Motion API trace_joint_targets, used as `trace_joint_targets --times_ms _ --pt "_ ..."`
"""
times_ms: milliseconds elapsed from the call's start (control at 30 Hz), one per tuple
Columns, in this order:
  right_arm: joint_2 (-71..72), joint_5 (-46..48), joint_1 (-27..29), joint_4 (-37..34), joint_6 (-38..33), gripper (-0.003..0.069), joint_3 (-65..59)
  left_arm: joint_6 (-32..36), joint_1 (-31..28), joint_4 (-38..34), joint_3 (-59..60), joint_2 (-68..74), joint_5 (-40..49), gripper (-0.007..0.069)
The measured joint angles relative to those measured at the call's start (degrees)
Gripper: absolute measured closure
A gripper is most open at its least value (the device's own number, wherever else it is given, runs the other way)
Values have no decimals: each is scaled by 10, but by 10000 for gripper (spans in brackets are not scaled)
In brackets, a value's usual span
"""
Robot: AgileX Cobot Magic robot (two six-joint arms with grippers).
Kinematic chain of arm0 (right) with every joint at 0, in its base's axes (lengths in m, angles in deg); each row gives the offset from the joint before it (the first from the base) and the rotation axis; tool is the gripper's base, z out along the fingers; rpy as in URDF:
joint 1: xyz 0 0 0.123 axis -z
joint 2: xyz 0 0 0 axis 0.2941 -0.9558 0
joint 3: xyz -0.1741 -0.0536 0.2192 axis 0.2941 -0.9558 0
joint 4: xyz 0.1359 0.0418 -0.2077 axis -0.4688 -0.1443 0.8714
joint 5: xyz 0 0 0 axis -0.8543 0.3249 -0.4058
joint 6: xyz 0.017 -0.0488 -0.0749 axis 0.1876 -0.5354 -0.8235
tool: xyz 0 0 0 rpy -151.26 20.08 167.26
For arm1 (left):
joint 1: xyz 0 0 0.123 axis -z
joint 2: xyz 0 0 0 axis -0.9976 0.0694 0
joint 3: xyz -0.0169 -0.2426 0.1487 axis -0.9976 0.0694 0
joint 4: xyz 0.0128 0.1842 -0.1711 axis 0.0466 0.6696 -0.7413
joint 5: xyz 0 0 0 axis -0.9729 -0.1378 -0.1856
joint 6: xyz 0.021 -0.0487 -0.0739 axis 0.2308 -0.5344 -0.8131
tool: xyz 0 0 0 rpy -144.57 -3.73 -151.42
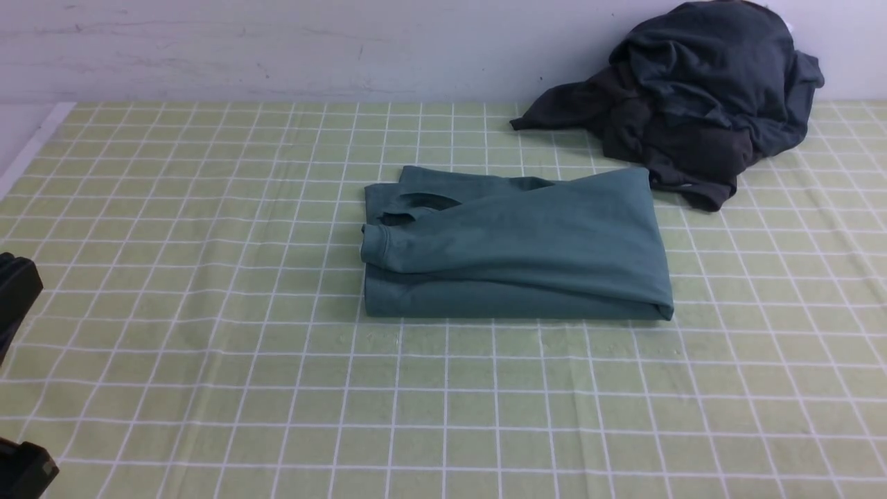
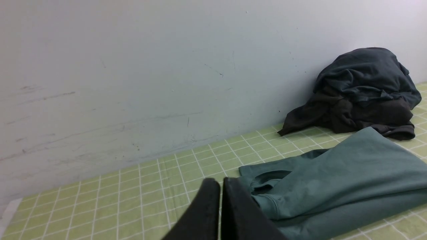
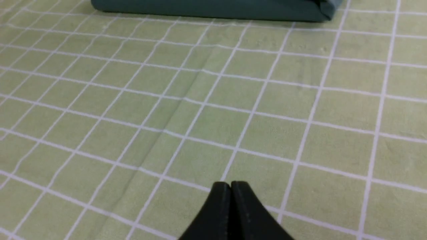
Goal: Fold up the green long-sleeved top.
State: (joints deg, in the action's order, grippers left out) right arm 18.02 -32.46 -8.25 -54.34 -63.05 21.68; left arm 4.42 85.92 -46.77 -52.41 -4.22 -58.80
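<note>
**Green top lies folded mid-cloth, both hands closed and empty**

And there it is: the green long-sleeved top [image 1: 516, 246] sits folded into a neat rectangle on the surface [image 1: 208, 346], which is covered by a checked light-green cloth. Behind the top and toward its right corner, a heap of dark garments [image 1: 693, 97] slumps against the pale wall [image 1: 277, 48]; its lowest fold lies just beside the top's far right corner, and whether they touch is hard to tell. That heap is the only other thing near the top. On every other side of the top, bare cloth spreads out, with faint creases in front of it. The surface's left edge shows as a white strip, well apart from the top.

The top's long axis runs left to right. Its neck opening and a cuffed sleeve end lie at the left end; the sleeve slants across the upper layer.

The left hand [image 2: 221, 181] hovers off the top's left end, fingers pressed together, gripping nothing. The right hand [image 3: 230, 185] hangs over bare cloth in front of the top, likewise closed and empty.
</note>
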Motion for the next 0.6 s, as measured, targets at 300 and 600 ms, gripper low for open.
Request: trace_joint_targets --times_ms 300,600 --pt "245 96 187 6 -40 669 1 0 0 0 0 0 0 625" --pt "250 96 289 -7 -140 669 1 0 0 0 0 0 0 625"
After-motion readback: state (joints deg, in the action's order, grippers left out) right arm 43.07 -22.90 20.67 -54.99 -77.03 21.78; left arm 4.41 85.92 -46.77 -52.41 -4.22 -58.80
